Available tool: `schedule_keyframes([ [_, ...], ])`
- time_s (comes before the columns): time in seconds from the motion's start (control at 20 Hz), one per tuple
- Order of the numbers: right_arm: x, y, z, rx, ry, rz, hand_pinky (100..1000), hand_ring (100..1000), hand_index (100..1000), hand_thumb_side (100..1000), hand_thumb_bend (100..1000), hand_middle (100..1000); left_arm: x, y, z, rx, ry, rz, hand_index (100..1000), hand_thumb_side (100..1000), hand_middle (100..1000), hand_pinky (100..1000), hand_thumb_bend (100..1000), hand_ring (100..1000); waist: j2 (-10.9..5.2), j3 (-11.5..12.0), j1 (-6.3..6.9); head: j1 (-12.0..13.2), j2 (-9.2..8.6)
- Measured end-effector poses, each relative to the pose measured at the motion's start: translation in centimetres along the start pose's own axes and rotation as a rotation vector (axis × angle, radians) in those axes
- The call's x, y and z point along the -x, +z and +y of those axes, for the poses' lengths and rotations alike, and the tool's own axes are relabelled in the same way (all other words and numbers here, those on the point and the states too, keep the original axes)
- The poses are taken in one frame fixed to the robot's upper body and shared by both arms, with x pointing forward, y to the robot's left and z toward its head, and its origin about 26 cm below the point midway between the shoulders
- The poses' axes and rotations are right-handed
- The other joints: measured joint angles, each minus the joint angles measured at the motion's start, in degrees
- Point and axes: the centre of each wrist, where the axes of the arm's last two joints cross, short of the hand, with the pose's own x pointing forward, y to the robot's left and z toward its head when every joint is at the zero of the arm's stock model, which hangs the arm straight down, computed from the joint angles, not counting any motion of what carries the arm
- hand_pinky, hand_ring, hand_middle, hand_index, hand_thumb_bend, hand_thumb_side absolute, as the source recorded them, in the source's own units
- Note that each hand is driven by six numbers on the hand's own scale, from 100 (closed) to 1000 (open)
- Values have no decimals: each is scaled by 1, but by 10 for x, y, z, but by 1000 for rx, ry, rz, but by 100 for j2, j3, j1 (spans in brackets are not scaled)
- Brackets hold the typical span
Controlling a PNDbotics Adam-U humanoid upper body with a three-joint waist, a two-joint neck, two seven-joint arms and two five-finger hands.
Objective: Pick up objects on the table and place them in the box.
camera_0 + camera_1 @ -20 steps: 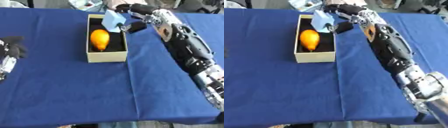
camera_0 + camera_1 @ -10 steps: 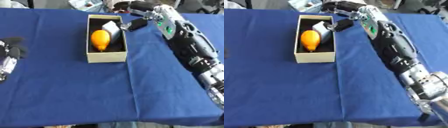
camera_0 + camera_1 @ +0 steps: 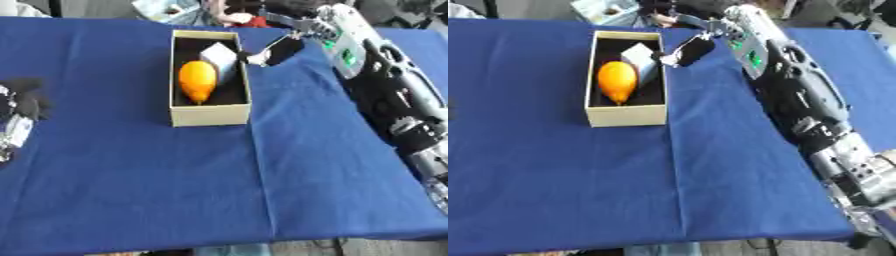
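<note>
Since a second ago, your right hand [image 3: 278,49] is no longer holding the pale block [image 3: 219,54] over the box [image 3: 208,115]; the block is now lying inside it, and the hand is sitting just outside the box's right wall, near the far end.

You are looking down on a blue table [image 3: 175,190] with the box standing upright on it, its long axis running away from you. An orange fruit [image 3: 197,80] is lying along that axis in the middle, and the block is leaning beside it at the far right corner. The right hand is holding nothing, its fingers pointing left toward the box edge, only slightly bent.

Your left hand [image 3: 16,115] is resting at the left edge, well apart from the box; I cannot tell how its fingers are. No other loose object is showing on the cloth, so I judge the next move is simply pulling the right arm back to the right.
</note>
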Motion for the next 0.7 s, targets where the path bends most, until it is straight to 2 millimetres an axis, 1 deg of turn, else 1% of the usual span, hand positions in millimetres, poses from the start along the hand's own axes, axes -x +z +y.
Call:
schedule_keyframes([
  [0.1,-7,9,-9,25,30,-30,935,1000,1000,516,345,1000,1,1,1,-7,-3,8,851,787,596,689,100,612,0,-43,0,36,-18],
  [0.15,-11,13,-12,36,43,-42,935,1000,1000,508,331,1000,2,2,0,-7,-3,10,851,787,595,689,100,612,0,-72,1,48,-27],
  [0.2,-15,18,-16,47,56,-54,939,1000,1000,366,230,1000,2,2,0,-8,-5,11,851,788,595,689,100,611,0,-101,1,61,-33],
  [0.25,-19,22,-19,56,67,-64,943,1000,1000,182,100,1000,2,2,0,-9,-6,11,851,788,594,689,100,611,0,-118,2,78,-35],
  [0.35,-27,31,-22,78,70,-79,950,1000,1000,207,100,1000,3,3,0,-13,-7,15,852,790,594,689,100,611,1,-146,6,117,-38],
  [0.45,-34,38,-22,106,39,-82,959,1000,1000,205,100,1000,5,4,0,-13,-8,26,852,791,594,689,100,611,1,-201,23,148,-38],
  [0.6,-40,46,-22,143,-17,-72,944,1000,1000,211,100,1000,6,5,-1,-15,-8,31,852,792,595,689,100,611,1,-225,49,168,-38],
  [0.7,-42,50,-22,163,-53,-53,947,1000,996,242,100,1000,6,6,-1,-15,-9,32,852,792,595,690,100,611,1,-233,47,176,-38],
])
